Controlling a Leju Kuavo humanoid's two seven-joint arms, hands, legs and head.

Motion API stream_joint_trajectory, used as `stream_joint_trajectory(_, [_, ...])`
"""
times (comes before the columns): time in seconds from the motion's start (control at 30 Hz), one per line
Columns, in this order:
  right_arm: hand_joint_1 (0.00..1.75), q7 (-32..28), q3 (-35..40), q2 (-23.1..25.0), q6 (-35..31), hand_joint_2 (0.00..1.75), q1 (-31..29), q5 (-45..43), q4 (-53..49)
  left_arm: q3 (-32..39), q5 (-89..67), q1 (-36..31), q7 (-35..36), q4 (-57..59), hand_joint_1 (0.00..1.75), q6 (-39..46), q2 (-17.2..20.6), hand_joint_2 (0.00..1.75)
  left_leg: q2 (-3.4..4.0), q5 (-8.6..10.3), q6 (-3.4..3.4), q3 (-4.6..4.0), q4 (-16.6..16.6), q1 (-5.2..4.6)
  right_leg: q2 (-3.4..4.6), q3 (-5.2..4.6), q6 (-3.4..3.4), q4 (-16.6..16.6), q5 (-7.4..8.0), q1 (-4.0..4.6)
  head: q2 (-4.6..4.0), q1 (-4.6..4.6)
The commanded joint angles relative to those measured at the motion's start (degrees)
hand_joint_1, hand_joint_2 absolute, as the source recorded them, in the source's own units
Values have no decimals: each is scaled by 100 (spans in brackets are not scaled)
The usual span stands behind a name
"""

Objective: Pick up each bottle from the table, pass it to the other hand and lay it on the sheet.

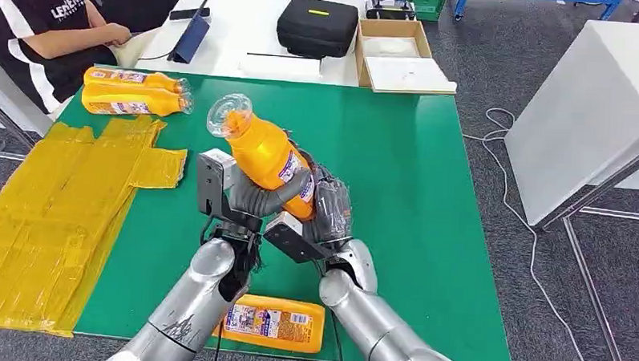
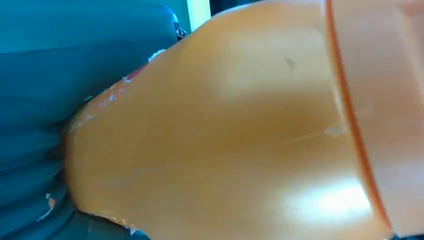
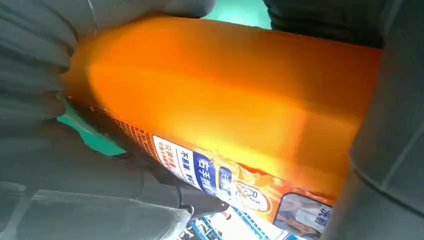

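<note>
Bottle [image 1: 265, 150] held by both robot hands; base hidden by fingers [image 1: 280, 191].

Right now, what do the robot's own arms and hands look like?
Both arms are smooth silver tubes with rounded joints; the left arm bears a black scrawled marking. Each wrist carries a boxy grey-and-black block. The left hand has a grey ribbed cover; the right hand has darker fingers. A thin dark cable runs between the arms.

Silver arms [image 1: 192, 304], seemingly grey hands [image 1: 247, 200] (ribbed covers).
</note>
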Motion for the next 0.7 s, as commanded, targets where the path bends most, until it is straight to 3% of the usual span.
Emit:
stream_joint_trajectory(0.03, [175,-76,393,-42,246,175,20,120,293,-191,-30,-392,22,137,175,-41,-53,175,-15,-8,-12,16,6,10,-22,26,-18,0,-12,12,0,0])
stream_joint_trajectory(0.3, [175,-158,307,-22,272,175,-2,-6,283,-142,-110,-314,20,-37,175,52,-17,175,-13,-11,-12,19,7,10,-21,29,-19,0,-13,12,0,0])
stream_joint_trajectory(0.33, [141,-218,268,-23,316,175,10,-84,249,-118,-122,-298,21,-71,175,80,2,175,-11,-5,-9,10,3,6,-16,17,-14,0,-8,7,0,0])
stream_joint_trajectory(0.37, [0,-265,249,-40,399,175,19,-153,197,-64,-117,-271,14,-143,175,126,40,175,-8,-3,-7,5,2,6,-12,12,-11,-2,-4,7,0,0])
stream_joint_trajectory(0.4, [0,-299,223,-60,446,175,32,-210,130,-19,-111,-248,10,-199,175,141,82,175,-9,-9,-12,15,6,8,-16,24,-17,0,-10,11,0,0])
stream_joint_trajectory(0.43, [0,-1028,-160,-197,371,175,314,-896,-658,304,-688,-79,-183,-440,175,857,175,175,-8,-16,-16,25,12,11,-18,34,-24,5,-17,14,0,0])
stream_joint_trajectory(0.47, [0,-448,-43,-817,669,175,672,-985,-2244,456,-605,187,-87,-893,175,1316,556,175,-5,-9,-12,15,6,8,-12,22,-18,1,-10,10,0,0])
stream_joint_trajectory(0.5, [0,449,-27,-1437,1085,175,1084,-959,-3987,788,-539,379,-42,-1154,175,978,772,175,5,-5,-10,14,-4,5,-1,17,-14,-7,-3,7,0,2])
stream_joint_trajectory(0.53, [0,621,-199,-1595,1234,175,1277,-1059,-4560,982,-581,455,-45,-1227,175,813,804,175,10,-13,-14,24,0,9,3,27,-20,-6,-8,11,0,2])
stream_joint_trajectory(0.6, [0,208,-780,-1616,1115,175,1689,-1853,-5117,1271,-652,615,-142,-1418,175,728,822,175,5,-3,-7,4,-6,4,0,10,-11,-7,-1,5,0,2])
stream_joint_trajectory(0.7, [0,33,-870,-1655,1132,175,1757,-2038,-5068,1323,-657,677,-161,-1541,175,703,812,175,-20,-21,-14,33,3,5,-25,47,-21,0,-26,9,0,2])
